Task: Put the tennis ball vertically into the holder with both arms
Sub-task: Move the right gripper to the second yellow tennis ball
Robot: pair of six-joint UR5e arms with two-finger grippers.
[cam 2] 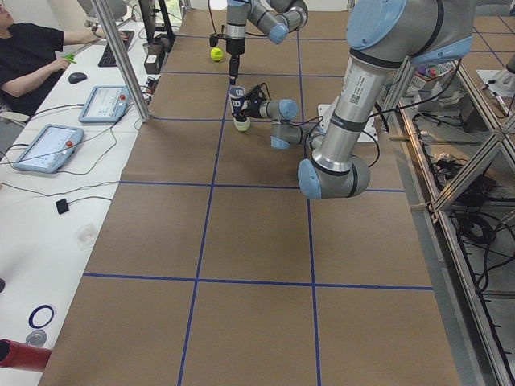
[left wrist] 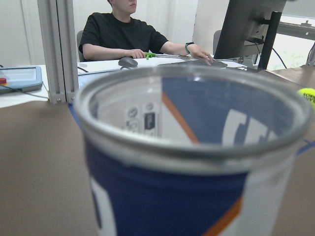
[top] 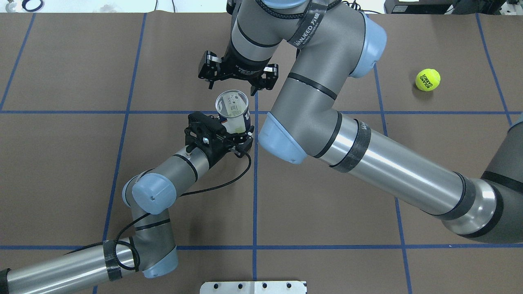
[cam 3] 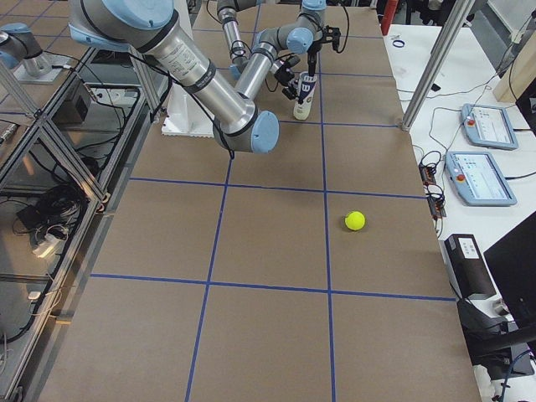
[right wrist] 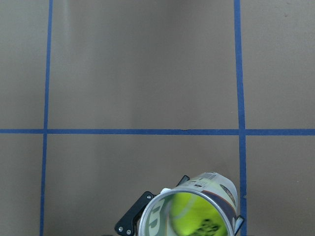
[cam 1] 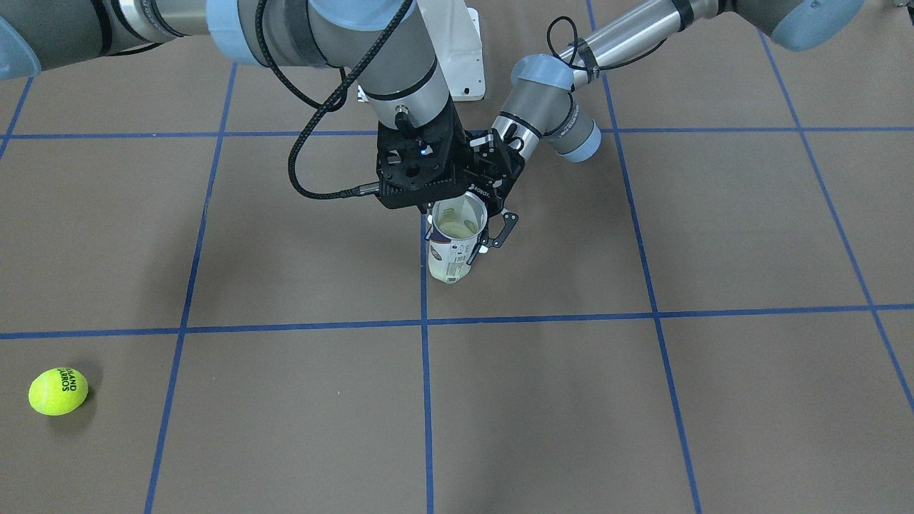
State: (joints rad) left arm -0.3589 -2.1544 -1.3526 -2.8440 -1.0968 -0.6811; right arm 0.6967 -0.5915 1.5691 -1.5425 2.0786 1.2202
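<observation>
Overhead exterior: left gripper (top: 239, 132) is clamped on the upright holder (top: 232, 110) at mid-table, and right gripper (top: 233, 86) hangs spread and empty just beyond its rim. A ball (right wrist: 194, 214) is already inside, and a spare ball (top: 428, 79) lies well apart on the robot's right. Likely risks are the right gripper clipping the rim or the left gripper releasing off-square, either of which tips the holder, and the elbow cap (top: 282, 141) hanging near the left gripper; the table (top: 61, 163) has bare room all round, with edges far off.

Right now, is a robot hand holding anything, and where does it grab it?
The left gripper holds the holder by its side, around the middle of its height. The right gripper holds nothing.
</observation>
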